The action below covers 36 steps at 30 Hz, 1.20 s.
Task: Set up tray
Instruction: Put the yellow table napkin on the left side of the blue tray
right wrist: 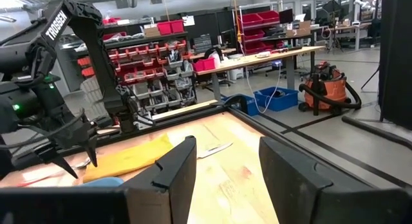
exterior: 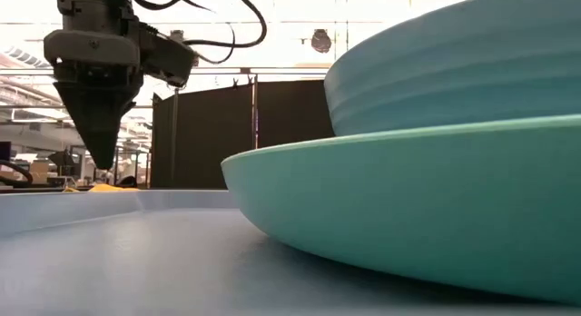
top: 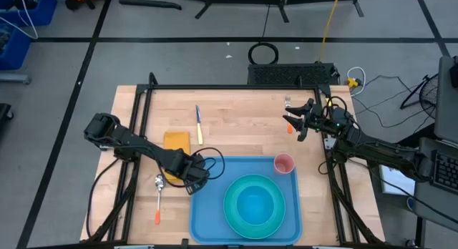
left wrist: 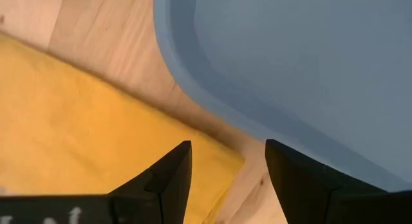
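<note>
The blue tray [top: 207, 213] lies at the table's near edge. The left gripper [top: 193, 179] hangs over the tray's corner, fingers apart, holding nothing. The right gripper [top: 301, 120] waits far beyond the tray, open and empty.

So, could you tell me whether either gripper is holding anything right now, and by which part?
Nothing is held. The left gripper is open above the tray corner beside the napkin; the right gripper is open and empty.
</note>
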Tool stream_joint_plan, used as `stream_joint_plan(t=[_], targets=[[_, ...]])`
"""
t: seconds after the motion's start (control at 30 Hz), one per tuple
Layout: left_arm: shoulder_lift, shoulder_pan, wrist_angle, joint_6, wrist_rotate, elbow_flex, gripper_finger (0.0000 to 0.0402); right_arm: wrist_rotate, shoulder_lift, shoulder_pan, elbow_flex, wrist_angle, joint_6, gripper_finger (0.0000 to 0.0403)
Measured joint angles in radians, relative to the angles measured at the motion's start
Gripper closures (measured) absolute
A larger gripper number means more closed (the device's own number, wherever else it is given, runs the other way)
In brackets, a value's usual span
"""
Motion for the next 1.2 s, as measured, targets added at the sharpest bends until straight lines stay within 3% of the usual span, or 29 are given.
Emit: stream_joint_plan(t=[0.3, 0.67, 1.03, 1.2], targets=[[0.046, 0.002, -0.014, -0.025, 0.006, -0.001, 0.0202, 0.000, 0.000, 0.000, 0.000, 0.000, 0.000, 0.0243], [0.152, 0.002, -0.011, -0.031, 0.087, -0.001, 0.0202, -0.001, 0.000, 0.000, 0.000, 0.021, 0.015, 0.0243], [0.162, 0.001, -0.046, -0.114, 0.107, 0.003, 0.0202, -0.001, 0.000, 0.000, 0.000, 0.022, 0.015, 0.0243], [0.163, 0.008, -0.058, -0.133, 0.108, 0.001, 0.0242, -0.001, 0.000, 0.000, 0.000, 0.022, 0.015, 0.0243]])
